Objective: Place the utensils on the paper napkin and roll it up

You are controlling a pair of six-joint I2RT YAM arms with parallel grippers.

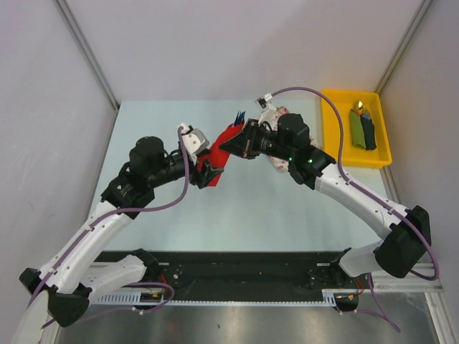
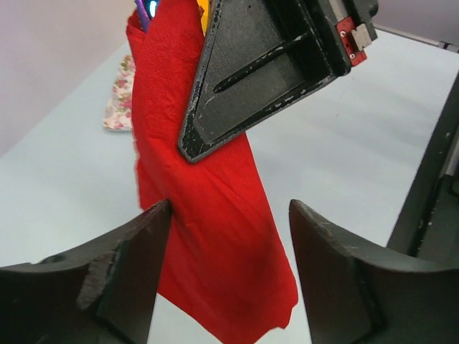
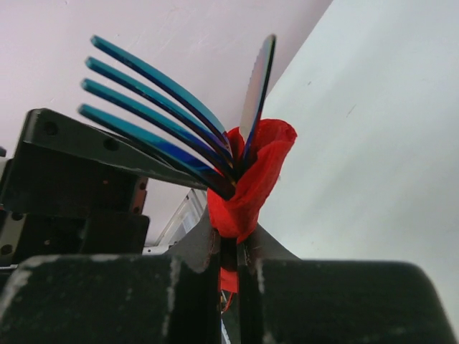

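**Top view.** The right gripper (image 1: pixel 231 144) has its jaws together on the napkin (image 1: pixel 226 135), which is held clear of the table (image 1: pixel 287 208). The utensils (image 1: pixel 239 116) stick out just beyond those jaws. The left gripper (image 1: pixel 212 172) faces it at the napkin's lower end. A floral cloth (image 1: pixel 275 113) lies behind the right jaws. Well off to their outer side, a yellow tray (image 1: pixel 336 154) holds green and dark rolls (image 1: pixel 363 127). The table is smooth and pale blue-green, and plain grey wall panels (image 1: pixel 215 43) close it in.

**Left wrist view.** The left fingers (image 2: pixel 122 272) stand apart, with the napkin's loose tail hanging between them. Its edge lies against one finger or just in front of it; I cannot tell which. The right gripper's black finger sits above, across the upper part of the napkin.

**Right wrist view.** The right jaws are clamped on the red bundle. Above them the fork (image 3: pixel 158 122) and the knife (image 3: pixel 257 86) fan apart, with paper wrapped only around their lower parts.

**Likely hazards.**
- The wrap looks loose, so a tug on the tail by the left jaws could tear the thin paper or unwind it.
- The splayed utensils could slide out if the right jaws ease.
- The two grippers are close together, so their fingers could knock against each other.
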